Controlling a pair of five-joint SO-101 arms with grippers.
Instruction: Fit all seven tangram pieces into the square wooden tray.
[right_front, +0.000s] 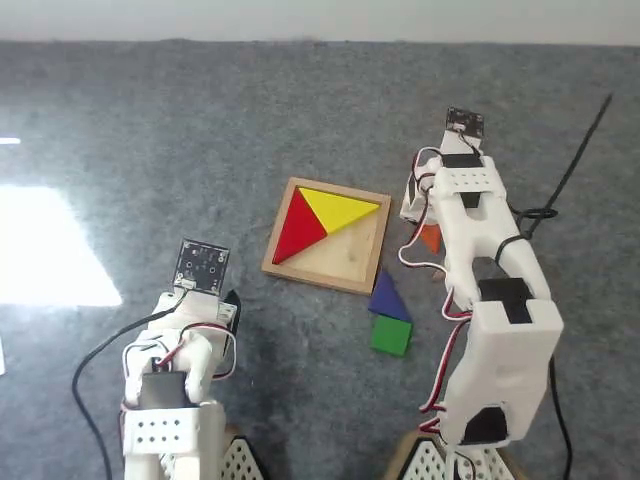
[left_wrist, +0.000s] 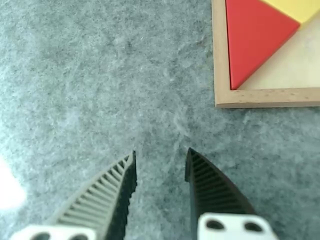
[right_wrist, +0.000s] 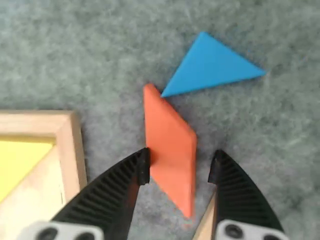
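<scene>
Right claw (right_wrist: 179, 165), jaws parted, straddles orange parallelogram (right_wrist: 170, 145) on carpet (right_wrist: 75, 50) just right of tray (right_wrist: 71, 150). Left claw (left_wrist: 160, 167), jaws likewise apart, hangs over carpet near-left of tray; red triangle (right_front: 297, 228) and yellow triangle (right_front: 338, 208) sit inside.

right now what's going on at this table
Two arms are fitting tangram pieces into the square wooden tray. A red triangle and a yellow triangle lie in it. The right claw is open astride an orange parallelogram on the grey mat beside the tray, by a light blue triangle. The left claw hangs open over bare mat near a tray corner. A dark blue triangle and a green square lie loose.
</scene>
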